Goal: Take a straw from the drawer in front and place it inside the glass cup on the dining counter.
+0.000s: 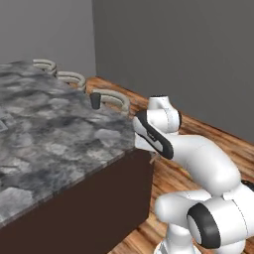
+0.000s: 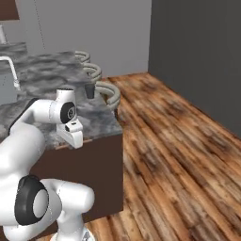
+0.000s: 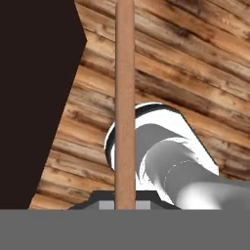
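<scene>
- The straw (image 3: 125, 97) runs straight up the middle of the hand view, from between the fingertips at the bottom edge to the top edge.
- The gripper (image 3: 125, 205) is closed on the straw, which is clamped at its lower end; the fingertips are largely hidden by the lower margin of that view.
- Behind the straw in the hand view lie wooden floor planks (image 3: 195, 63) and the dark-brown side of the counter base (image 3: 34, 97).
- In the left base view, the hand sits just off the near corner of the counter (image 1: 49, 144), at about the level of the stone top. A short reddish tip of the straw (image 1: 155, 158) shows beside the wrist.
- In the right base view, the hand (image 2: 70, 132) hangs in front of the counter edge, pointing down.
- The glass cup (image 1: 95, 100) stands upright on the counter top near its far edge, well apart from the gripper. It is also visible in the right base view (image 2: 90, 91).
- Curved chair backs (image 2: 109, 94) line the far side of the counter, the nearest just beside the glass cup.
</scene>
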